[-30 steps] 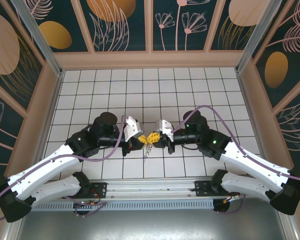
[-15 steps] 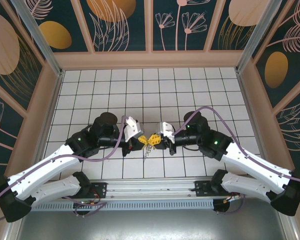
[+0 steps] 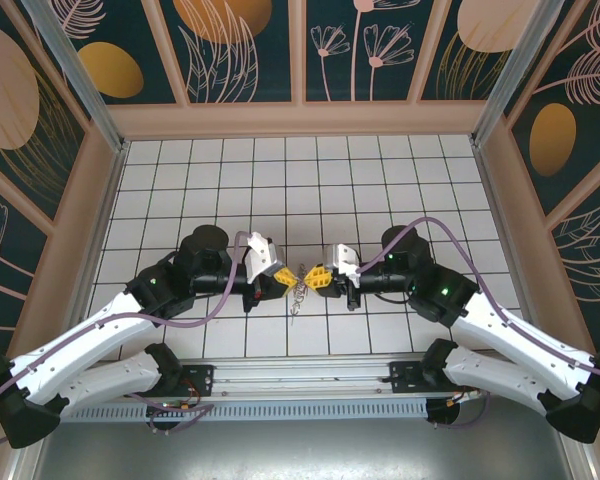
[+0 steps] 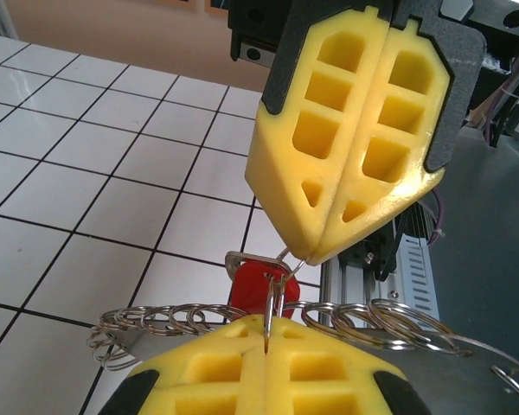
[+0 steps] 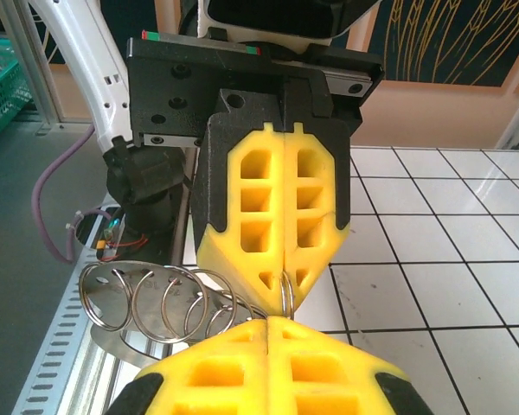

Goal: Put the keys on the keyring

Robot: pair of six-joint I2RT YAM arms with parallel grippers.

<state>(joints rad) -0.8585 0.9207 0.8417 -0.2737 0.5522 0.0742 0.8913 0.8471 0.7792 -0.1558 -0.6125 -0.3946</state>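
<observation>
A green mesh basket sits off to the side behind the left jaws, beyond the table's near edge; what it holds cannot be made out.

Both pairs of jaws are closed and meet tip to tip, high over the table. Between the tips runs the keyring, a thin metal loop seen nearly edge-on, and each pair pinches it. Just behind the loop, below the right jaws' tip, hangs the red key. A string of silver rings trails sideways from the pinch point and sags beneath the jaws. The thin silver keys are too small to tell apart from these rings.

The table is white tile with dark grid lines, bare around the jaws. A tan wooden rim borders it, and dark teal walls with pale flower and leaf designs rise behind. A metal rail crosses the near edge between the arm bases.
</observation>
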